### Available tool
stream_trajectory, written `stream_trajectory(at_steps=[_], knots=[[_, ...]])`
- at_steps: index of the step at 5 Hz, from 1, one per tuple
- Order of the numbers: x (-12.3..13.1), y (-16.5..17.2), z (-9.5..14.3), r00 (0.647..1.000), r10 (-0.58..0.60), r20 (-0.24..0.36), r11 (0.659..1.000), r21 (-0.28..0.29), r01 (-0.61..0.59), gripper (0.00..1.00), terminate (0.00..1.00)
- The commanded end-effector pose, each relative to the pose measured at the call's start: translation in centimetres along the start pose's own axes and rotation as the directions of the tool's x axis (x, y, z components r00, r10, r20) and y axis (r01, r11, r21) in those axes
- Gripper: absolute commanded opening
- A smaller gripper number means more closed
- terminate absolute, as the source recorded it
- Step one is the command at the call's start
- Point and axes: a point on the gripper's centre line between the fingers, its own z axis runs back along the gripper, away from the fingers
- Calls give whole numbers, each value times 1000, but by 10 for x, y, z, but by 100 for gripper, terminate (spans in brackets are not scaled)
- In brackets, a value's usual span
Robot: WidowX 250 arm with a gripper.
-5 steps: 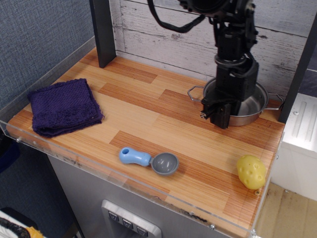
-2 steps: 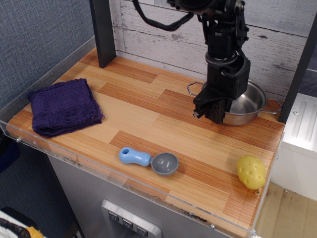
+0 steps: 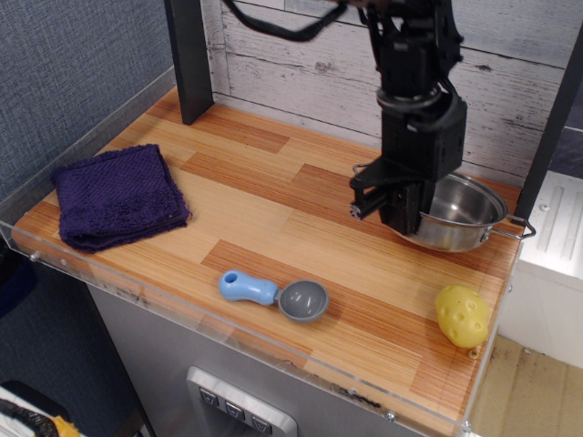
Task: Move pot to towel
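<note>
Apparently gripper clamps the tilted pot (rim edge), towel well apart

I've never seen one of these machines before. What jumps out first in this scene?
The black end effector hangs at the near left rim of a shiny round stainless-steel pot at the back right of the wooden table. Far off, at the left edge, lies a folded dark purple knitted towel. Near the front sit a small grey-and-blue scoop and, to the right, a yellow lumpy ball.
</note>
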Motion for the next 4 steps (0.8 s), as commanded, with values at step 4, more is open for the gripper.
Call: stream_trajectory(at_steps=[4], knots=[[-69, -131, 101, 961, 268, -62, 952, 169, -255, 0, 0]])
